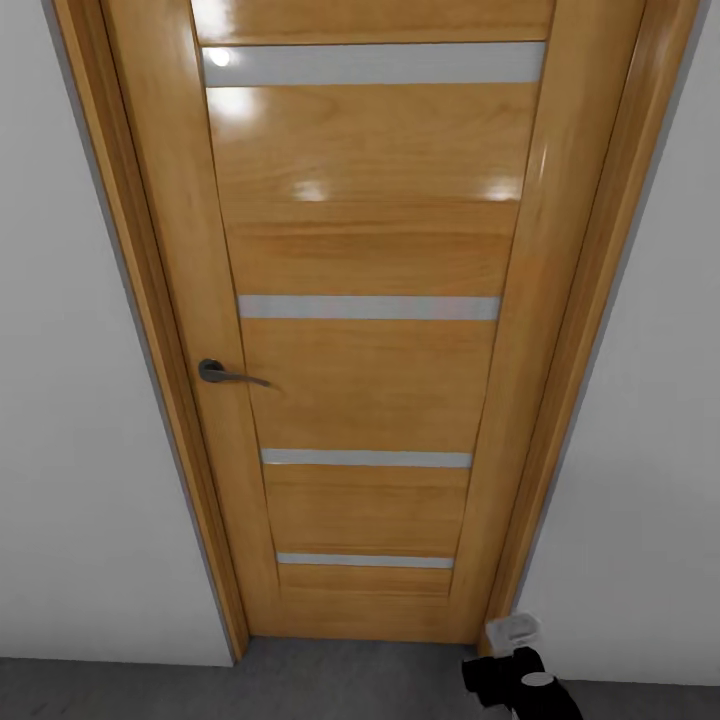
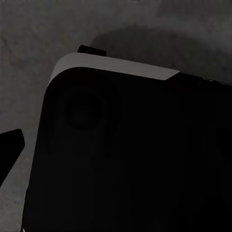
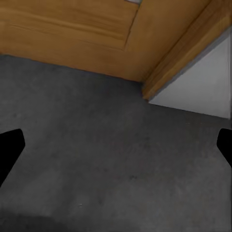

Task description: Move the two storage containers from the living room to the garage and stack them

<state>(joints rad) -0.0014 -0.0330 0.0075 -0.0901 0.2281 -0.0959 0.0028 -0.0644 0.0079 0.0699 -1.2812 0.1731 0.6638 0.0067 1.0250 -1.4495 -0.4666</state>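
You are facing a tall, closed door of glossy honey-coloured wood [image 1: 370, 380] with four pale horizontal strips set across its panel and a dark grey metal lever handle [image 1: 228, 375] on its left edge, the lever pointing toward the door's middle. A matching wooden frame [image 1: 570, 380] borders it, and plain grey-white walls [image 1: 70, 400] stand on either side. Below runs a dark grey, mottled concrete floor [image 3: 96, 159], which meets the door's foot and the frame's corner in your right wrist view.

In your left wrist view a large black body with a rounded grey-edged corner [image 2: 125, 159] lies over the same grey floor; what it is you cannot tell.

Your right gripper [image 3: 116, 150] hangs over bare floor near the door frame, its black fingertips [image 3: 9, 147] spread wide apart with nothing between them. Of your left gripper [image 2: 9, 145] one dark fingertip shows, so you cannot tell its spread. A black-and-white part of your right arm [image 1: 515, 675] sits low by the frame.
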